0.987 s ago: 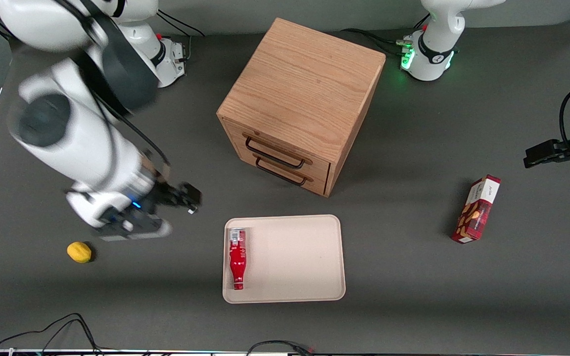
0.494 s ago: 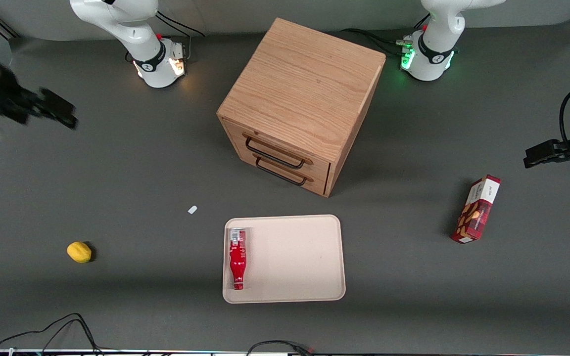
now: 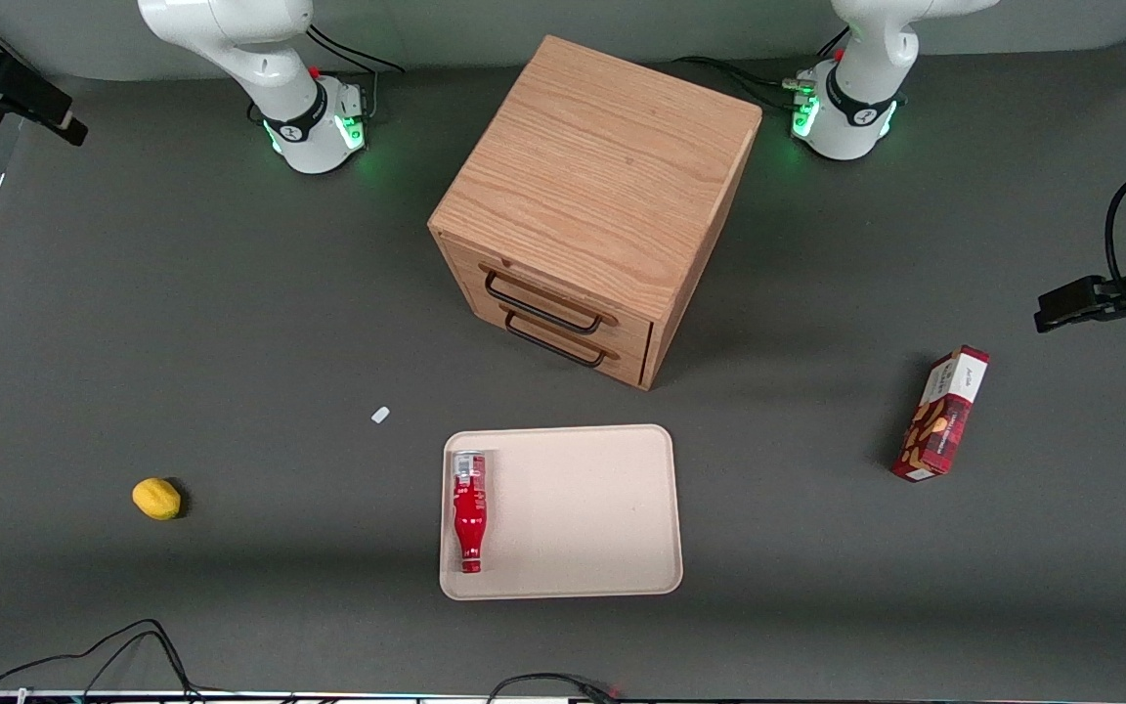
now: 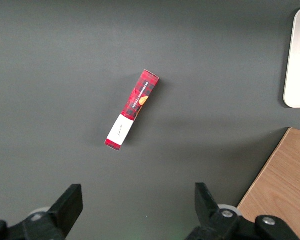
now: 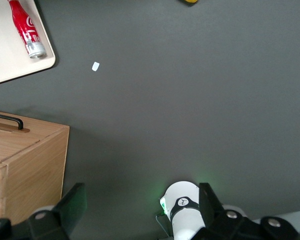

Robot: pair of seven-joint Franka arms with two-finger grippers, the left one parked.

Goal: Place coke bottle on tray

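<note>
The coke bottle [image 3: 469, 510] lies flat on the tray [image 3: 583, 508], along the tray's edge toward the working arm's end, cap nearest the front camera. A wooden drawer cabinet [image 3: 594, 200] stands farther from the camera than the tray. A small white scrap [image 3: 380, 415] lies on the grey surface [image 3: 231, 323] near the tray; a lemon [image 3: 156, 498] lies farther toward the working arm's end, a red snack box [image 3: 942, 413] toward the parked arm's. The gripper [image 5: 140, 210] hangs high above the surface, jaws wide apart, holding nothing.

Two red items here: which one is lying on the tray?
The coke bottle, lying along the tray's edge; the red box sits on the table. The gripper, open, is far off.
</note>
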